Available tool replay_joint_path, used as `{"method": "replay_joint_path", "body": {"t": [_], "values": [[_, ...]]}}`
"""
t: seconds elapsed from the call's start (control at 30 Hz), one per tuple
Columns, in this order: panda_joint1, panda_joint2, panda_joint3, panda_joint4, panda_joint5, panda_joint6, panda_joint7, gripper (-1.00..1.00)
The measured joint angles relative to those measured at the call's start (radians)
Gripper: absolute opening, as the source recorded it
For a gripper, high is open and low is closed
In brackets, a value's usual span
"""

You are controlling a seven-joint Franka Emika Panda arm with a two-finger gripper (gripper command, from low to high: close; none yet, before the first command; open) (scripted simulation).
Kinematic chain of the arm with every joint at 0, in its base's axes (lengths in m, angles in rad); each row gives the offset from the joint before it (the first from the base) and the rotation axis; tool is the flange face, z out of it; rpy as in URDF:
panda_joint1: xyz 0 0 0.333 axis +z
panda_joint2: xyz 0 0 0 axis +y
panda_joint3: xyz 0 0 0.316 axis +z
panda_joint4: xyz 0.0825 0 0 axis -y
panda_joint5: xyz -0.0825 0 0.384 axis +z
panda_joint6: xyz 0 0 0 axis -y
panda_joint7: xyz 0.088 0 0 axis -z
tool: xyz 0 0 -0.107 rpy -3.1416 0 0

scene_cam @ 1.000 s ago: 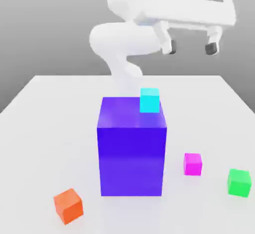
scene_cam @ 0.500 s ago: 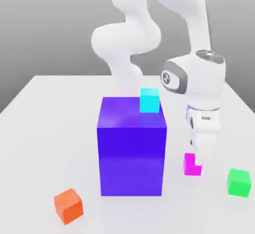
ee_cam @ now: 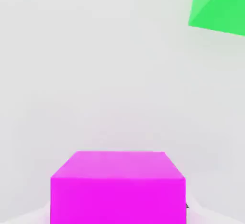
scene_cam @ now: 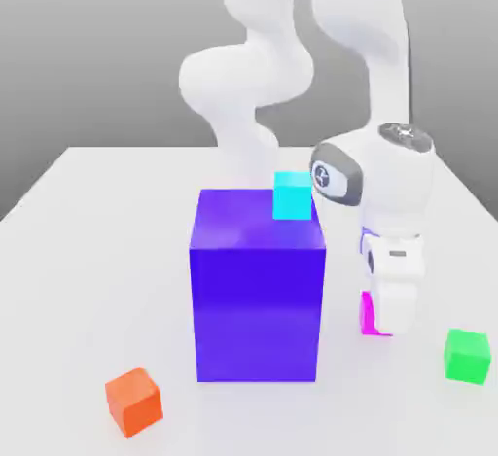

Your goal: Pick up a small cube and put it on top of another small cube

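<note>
The small cube [scene_cam: 366,313], bright magenta, is held just above the white table at the exterior view's right of the big blue-violet cube [scene_cam: 258,289]. My gripper [scene_cam: 387,326] has come straight down over it and hides most of it, leaving a thin magenta strip showing beside the hand. In the hand view the magenta small cube [ee_cam: 117,187] sits close under the camera, between the jaws. The gripper is shut on it, and the cube is just lifted off the table.
A small cyan cube [scene_cam: 292,195] stands on top of the big cube near its far right corner. A green small cube [scene_cam: 467,355] [ee_cam: 217,5] lies just beyond the gripper on the exterior view's right. An orange small cube [scene_cam: 134,401] sits front left.
The arm dropped from high above the table down onto the magenta cube. Its jaws went from open to shut around that cube. The magenta cube has risen slightly; no other cube has shifted.
</note>
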Motion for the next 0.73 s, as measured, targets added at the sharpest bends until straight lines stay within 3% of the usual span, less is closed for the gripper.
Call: {"method": "replay_joint_path", "body": {"t": [0.13, 0.47, 0.6, 0.63, 0.73], "values": [[0.0, -0.102, 0.017, 0.012, 0.029, -0.114, 0.015, -1.0], [0.048, -0.006, 0.049, 0.353, 0.016, -0.359, 0.395, -1.0], [0.061, 0.118, 0.035, 0.389, -0.009, -0.271, 0.445, -1.0], [0.065, 0.153, 0.029, 0.392, -0.016, -0.239, 0.45, 1.0], [0.065, 0.153, 0.029, 0.392, -0.016, -0.239, 0.45, 1.0]]}}
